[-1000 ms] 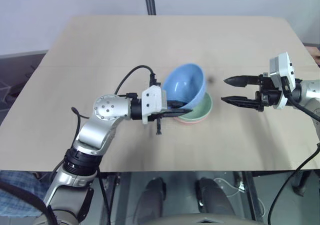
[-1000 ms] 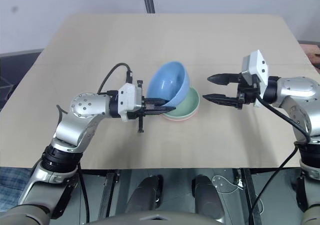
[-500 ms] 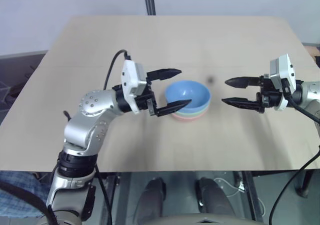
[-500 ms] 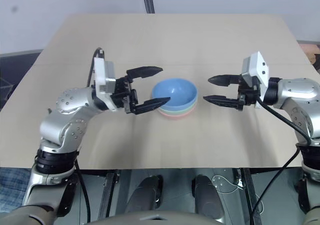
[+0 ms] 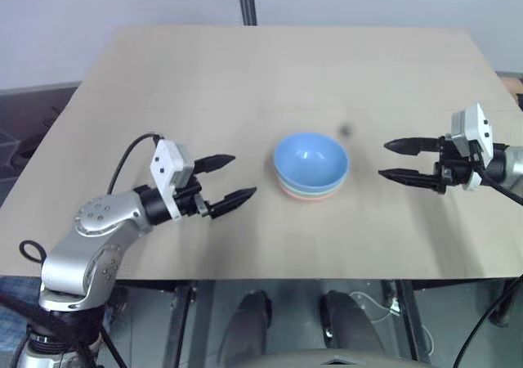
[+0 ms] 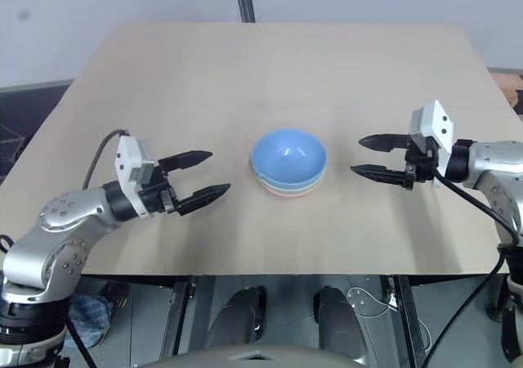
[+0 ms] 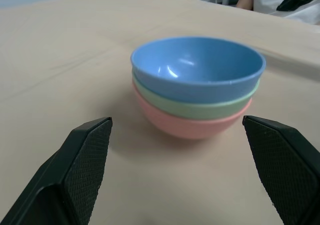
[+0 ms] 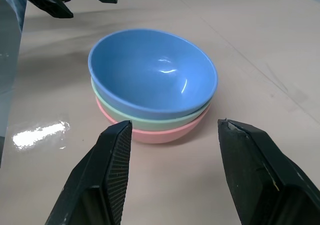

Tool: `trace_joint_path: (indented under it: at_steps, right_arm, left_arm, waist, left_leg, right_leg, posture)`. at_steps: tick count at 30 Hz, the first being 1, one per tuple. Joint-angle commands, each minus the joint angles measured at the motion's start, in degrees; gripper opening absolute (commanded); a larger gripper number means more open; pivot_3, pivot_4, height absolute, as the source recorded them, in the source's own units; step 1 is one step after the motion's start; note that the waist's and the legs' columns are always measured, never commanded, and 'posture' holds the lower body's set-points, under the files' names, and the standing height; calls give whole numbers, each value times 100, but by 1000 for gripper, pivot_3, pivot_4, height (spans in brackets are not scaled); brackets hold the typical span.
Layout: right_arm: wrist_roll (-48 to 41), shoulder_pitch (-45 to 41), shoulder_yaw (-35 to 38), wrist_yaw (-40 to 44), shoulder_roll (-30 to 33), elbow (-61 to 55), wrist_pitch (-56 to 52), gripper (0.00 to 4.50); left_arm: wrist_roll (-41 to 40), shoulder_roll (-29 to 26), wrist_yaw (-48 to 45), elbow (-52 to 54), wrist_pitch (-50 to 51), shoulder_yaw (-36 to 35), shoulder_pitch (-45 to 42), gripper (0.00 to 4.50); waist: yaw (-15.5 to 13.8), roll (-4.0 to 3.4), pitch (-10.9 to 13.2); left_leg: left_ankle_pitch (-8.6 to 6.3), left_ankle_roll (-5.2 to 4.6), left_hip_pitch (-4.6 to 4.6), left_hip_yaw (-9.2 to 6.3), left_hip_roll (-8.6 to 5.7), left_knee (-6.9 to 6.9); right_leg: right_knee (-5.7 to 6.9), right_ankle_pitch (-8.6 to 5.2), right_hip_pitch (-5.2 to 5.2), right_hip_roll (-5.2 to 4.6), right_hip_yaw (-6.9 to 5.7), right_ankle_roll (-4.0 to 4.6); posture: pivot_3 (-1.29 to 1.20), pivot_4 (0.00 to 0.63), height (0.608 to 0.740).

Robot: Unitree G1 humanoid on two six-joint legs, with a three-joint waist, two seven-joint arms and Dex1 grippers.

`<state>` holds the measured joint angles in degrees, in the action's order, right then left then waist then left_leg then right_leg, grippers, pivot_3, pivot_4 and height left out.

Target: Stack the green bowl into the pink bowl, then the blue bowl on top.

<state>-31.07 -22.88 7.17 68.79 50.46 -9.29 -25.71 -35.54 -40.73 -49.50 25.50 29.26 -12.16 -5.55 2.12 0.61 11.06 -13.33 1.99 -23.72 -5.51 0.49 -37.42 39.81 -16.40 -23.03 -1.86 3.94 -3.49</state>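
Three bowls stand nested in one stack at the middle of the table. The blue bowl (image 5: 310,159) is on top, the green bowl (image 7: 200,105) sits under it, and the pink bowl (image 7: 192,126) is at the bottom on the tabletop. My left gripper (image 5: 229,180) hovers to the left of the stack, open and empty, well apart from the bowls. My right gripper (image 5: 394,160) hovers to the right of the stack, open with nothing between its fingers, pointing at the bowls.
The beige table (image 5: 204,74) extends wide behind and beside the stack. A dark pole (image 5: 245,0) rises past the far edge.
My left gripper opened and let go of the blue bowl, which now sits level on the green one. The left arm drew back to the left; the right gripper shifted slightly right.
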Motion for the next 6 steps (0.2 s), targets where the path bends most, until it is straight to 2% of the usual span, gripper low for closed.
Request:
trace_joint_path:
  at_steps: [1, 6]
  right_arm:
    - [44, -14, 141, 68, 110, 27, 179, 2847]
    - [79, -52, 107, 83, 82, 58, 194, 2847]
  left_arm:
    - [-77, -57, 21, 262, -148, -233, 24, 4417]
    - [-97, -81, 10, 283, -122, -244, 2, 4417]
  waist:
    - [6, 0, 0]
    - [10, 0, 0]
  left_leg:
    - [0, 0, 0, 0, 0, 0]
    - [0, 0, 0, 1, 0, 1]
  right_leg:
    - [0, 0, 0, 0, 0, 0]
    - [-1, 0, 0, 0, 1, 0]
  posture:
    - [0, 150, 740]
    - [0, 150, 740]
